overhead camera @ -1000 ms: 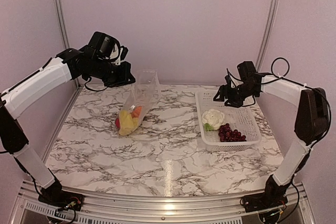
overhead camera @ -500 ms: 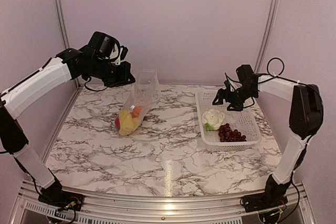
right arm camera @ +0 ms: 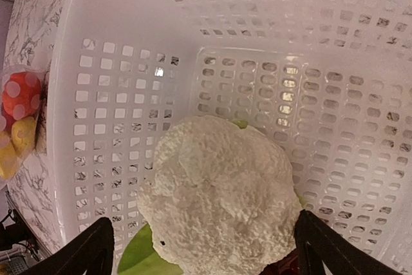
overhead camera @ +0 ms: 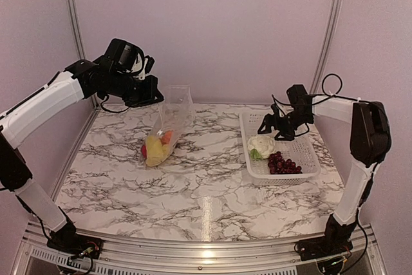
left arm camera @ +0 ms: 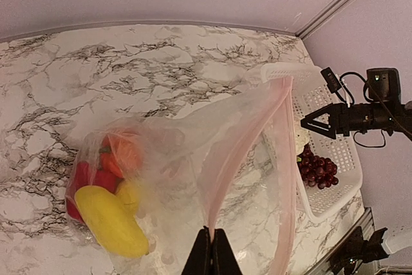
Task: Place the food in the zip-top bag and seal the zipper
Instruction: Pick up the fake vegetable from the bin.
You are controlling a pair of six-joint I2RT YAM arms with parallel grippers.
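The right tool (overhead camera: pixel 270 128) has dropped closer over the basket (overhead camera: pixel 304 154), jaws now spread wide — empty, poised just above the cauliflower (right arm camera: pixel 219 204), with the grapes (overhead camera: pixel 284 163) beside it in the basket. Well left of the basket, the left tool (left arm camera: pixel 210 239) stays clenched on the mouth of the zip-top bag (left arm camera: pixel 238 130) — red, orange, yellow food (left arm camera: pixel 106 191) inside.
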